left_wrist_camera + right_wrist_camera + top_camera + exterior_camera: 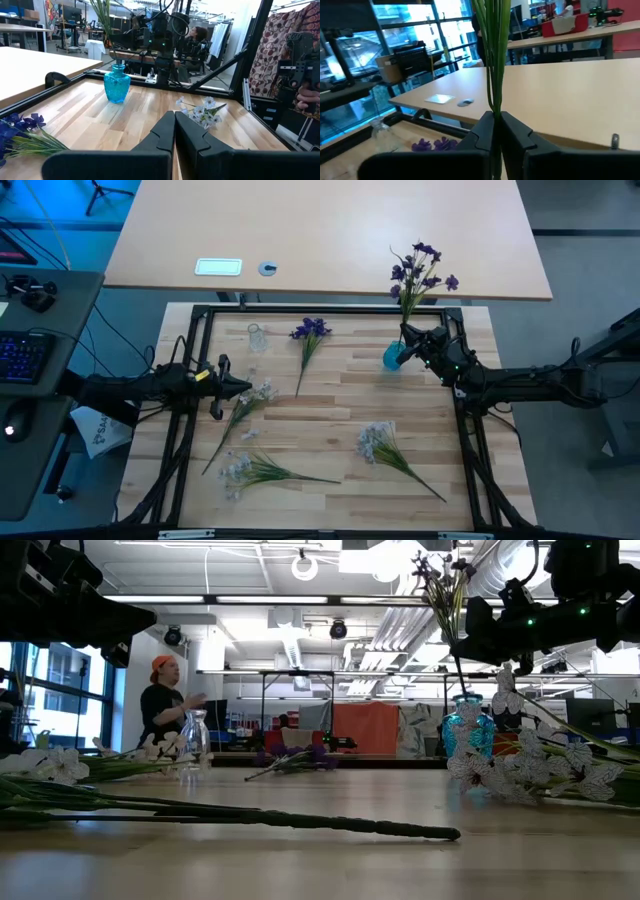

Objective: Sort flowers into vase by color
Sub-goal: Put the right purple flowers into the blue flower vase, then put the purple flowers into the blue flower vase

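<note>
From above, the right tool is pinching the green stem of a purple flower and holding it straight over the blue vase at the far right of the tabletop. The left tool is waiting, closed on nothing, just beside a white flower. Another purple flower is lying near the clear vase. Two more white flowers are lying at the near side.

From table height, the blue vase is standing upright with the held stem hanging above it. A person is standing far behind.

In the left wrist view, the fingers are pressing together.

In the right wrist view, the fingers are squeezing the green stem.
</note>
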Motion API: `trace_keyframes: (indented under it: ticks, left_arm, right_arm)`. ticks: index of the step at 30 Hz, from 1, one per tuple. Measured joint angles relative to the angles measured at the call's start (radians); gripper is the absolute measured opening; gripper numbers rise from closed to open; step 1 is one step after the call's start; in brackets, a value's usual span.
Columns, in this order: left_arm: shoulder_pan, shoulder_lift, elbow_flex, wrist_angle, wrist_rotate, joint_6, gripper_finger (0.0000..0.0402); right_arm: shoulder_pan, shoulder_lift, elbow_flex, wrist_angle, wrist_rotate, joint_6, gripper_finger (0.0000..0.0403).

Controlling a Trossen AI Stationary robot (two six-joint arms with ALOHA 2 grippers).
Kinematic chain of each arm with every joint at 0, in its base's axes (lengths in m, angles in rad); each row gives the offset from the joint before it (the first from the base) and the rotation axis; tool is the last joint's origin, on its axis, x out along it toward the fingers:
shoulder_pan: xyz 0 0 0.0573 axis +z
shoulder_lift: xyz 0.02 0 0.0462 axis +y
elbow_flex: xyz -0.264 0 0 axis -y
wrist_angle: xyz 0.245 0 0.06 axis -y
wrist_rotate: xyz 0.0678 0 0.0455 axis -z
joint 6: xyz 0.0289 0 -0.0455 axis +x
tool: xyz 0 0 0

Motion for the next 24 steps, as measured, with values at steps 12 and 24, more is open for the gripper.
trace_keyframes:
  ticks: [12, 24]
  left_arm:
    - [0.000, 0.000, 0.000, 0.000, 0.000, 0.000, 0.0000]
    - [0.000, 0.000, 0.000, 0.000, 0.000, 0.000, 0.0000]
  right_arm:
    - [0.041, -0.006, 0.001, -0.151, -0.026, 0.048, 0.0162]
    - [0.138, -0.163, 0.079, -0.460, -0.026, 0.059, 0.0233]
